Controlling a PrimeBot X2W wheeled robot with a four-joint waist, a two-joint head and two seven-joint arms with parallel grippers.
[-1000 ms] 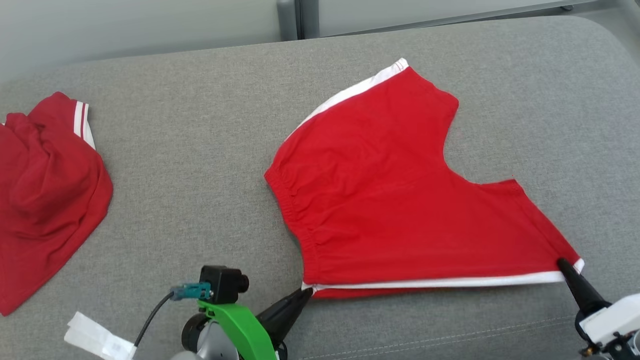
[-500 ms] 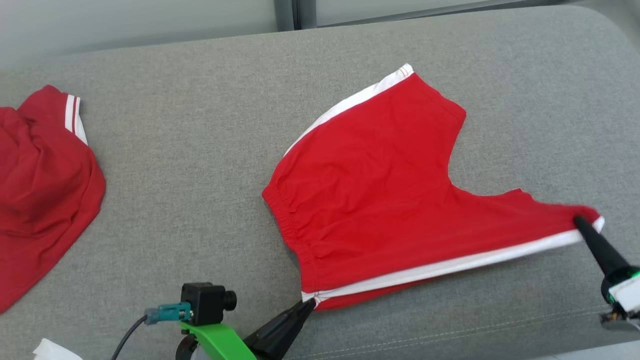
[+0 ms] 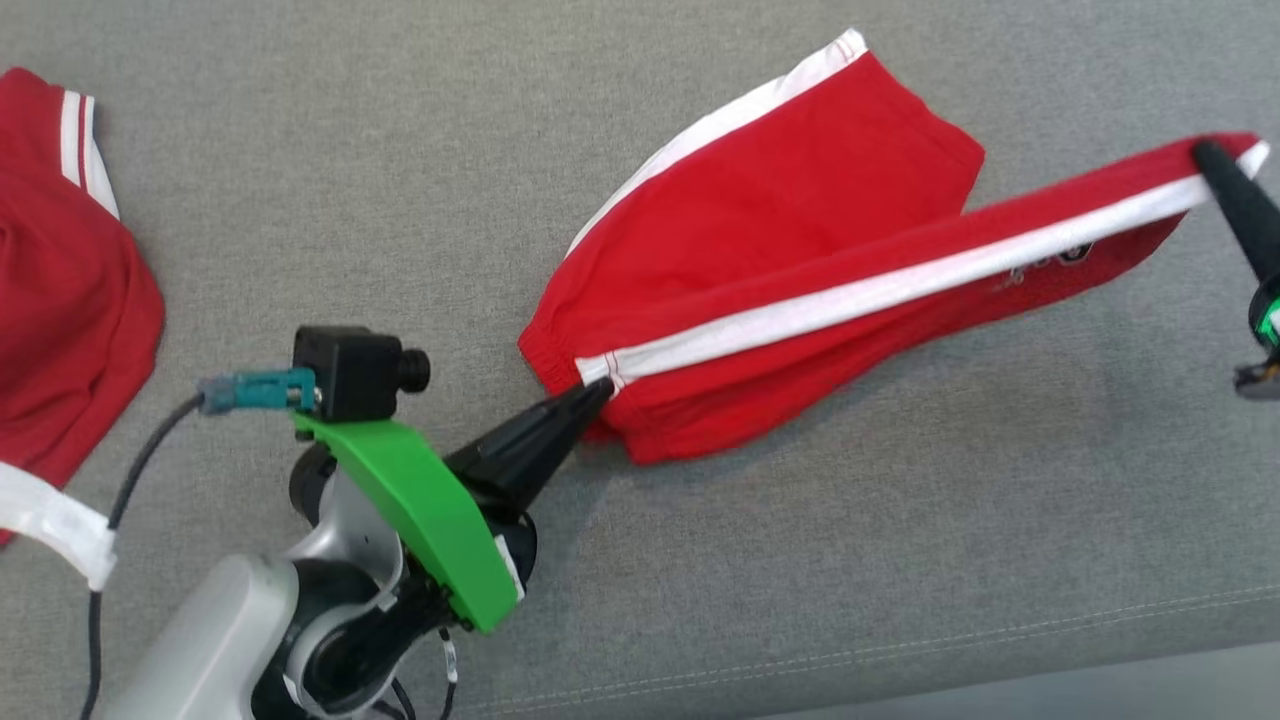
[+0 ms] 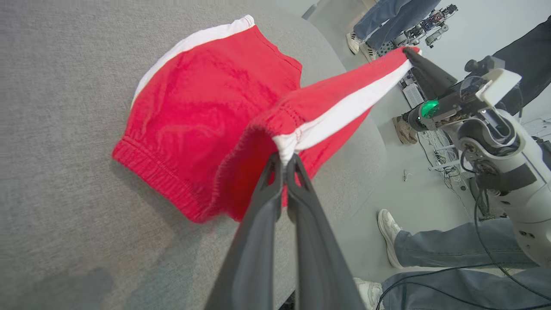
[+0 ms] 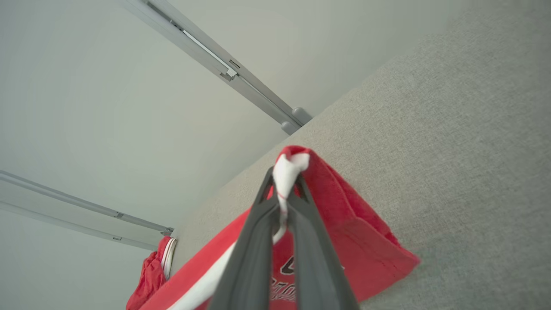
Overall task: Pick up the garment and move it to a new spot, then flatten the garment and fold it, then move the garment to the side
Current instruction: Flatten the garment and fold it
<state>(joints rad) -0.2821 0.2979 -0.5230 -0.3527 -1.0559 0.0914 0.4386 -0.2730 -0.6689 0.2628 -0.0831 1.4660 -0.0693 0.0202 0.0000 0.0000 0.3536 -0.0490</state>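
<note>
Shorts (image 3: 790, 210): left pincer (image 3: 597, 390) clamped on waistband, right pincer (image 3: 1207, 155) clamped on hem. Risk: thin pinches slip under tension, collapsing fold.

A pair of red shorts (image 3: 790, 220) with an elastic waistband and a white stripe down each side lies partly on a grey cushioned surface (image 3: 850, 560). The near striped edge is held up and taut from waistband corner to leg hem, with printed lettering on the cloth hanging below it. The far leg lies flat.
</note>
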